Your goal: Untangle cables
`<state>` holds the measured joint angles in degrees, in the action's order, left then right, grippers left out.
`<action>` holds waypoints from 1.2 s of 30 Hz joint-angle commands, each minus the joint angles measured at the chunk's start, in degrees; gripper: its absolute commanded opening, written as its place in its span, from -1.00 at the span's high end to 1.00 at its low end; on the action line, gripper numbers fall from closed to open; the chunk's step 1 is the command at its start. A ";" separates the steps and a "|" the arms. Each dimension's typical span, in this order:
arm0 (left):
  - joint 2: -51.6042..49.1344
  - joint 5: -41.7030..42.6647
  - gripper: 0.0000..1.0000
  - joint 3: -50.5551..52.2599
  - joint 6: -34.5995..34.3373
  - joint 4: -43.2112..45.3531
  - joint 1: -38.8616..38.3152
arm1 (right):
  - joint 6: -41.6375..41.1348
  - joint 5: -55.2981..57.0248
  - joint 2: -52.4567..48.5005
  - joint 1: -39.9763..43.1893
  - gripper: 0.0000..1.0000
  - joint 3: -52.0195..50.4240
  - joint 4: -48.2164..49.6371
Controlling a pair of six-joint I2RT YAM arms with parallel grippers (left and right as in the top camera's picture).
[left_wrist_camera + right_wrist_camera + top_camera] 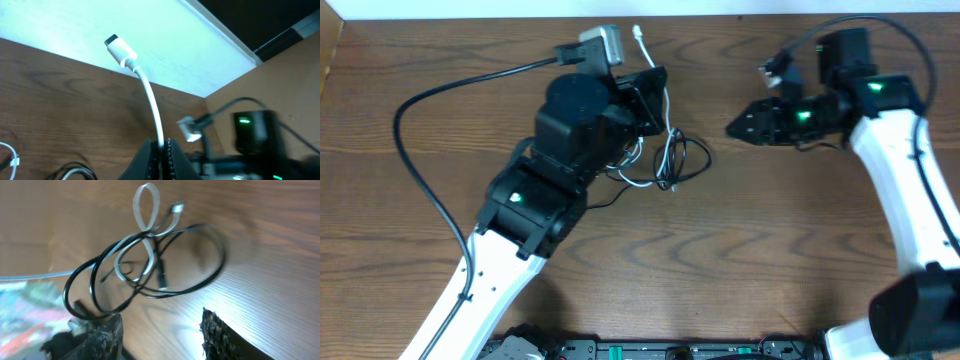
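The black cable (692,160) and the white cable (665,150) hang tangled in loops above the wooden table, just right of my left arm. My left gripper (657,88) is shut on the white cable near its end. The white plug (638,35) sticks out past the fingers. In the left wrist view the white cable (152,105) rises from the shut jaws (161,150) to its plug (119,48). My right gripper (734,127) is open and empty, to the right of the tangle. Its wrist view shows the black loops (205,275) and white loop (146,207) beyond the open fingers (162,327).
A thick black arm wire (415,130) curves over the table's left side. The table's far edge (720,14) meets a white surface (165,45). The right arm (255,132) with a green light shows in the left wrist view.
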<state>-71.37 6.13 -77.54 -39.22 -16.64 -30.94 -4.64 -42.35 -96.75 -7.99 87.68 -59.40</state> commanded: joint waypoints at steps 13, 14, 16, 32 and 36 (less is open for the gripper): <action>0.63 3.48 0.85 -0.48 -1.53 -2.10 1.16 | -6.14 0.39 -4.63 -9.64 -0.11 -0.37 7.82; 0.63 3.48 0.85 -0.48 -1.53 -2.10 1.16 | -7.13 2.82 -4.63 -10.10 -0.11 -0.42 7.74; 0.63 3.50 0.85 -0.48 -1.53 -2.12 1.16 | -9.31 7.65 -4.66 -11.10 -0.10 -0.55 7.72; 0.66 3.50 0.85 -0.48 -1.55 -2.29 1.16 | -11.52 12.20 -8.98 -12.41 0.09 -1.18 7.56; 0.68 3.61 0.85 -0.48 -1.99 -1.09 1.16 | -7.56 8.63 -7.37 -10.40 0.15 -0.98 7.30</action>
<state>-71.16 9.13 -77.54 -40.53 -19.07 -30.09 -14.96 -31.05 -105.80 -20.21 86.50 -51.94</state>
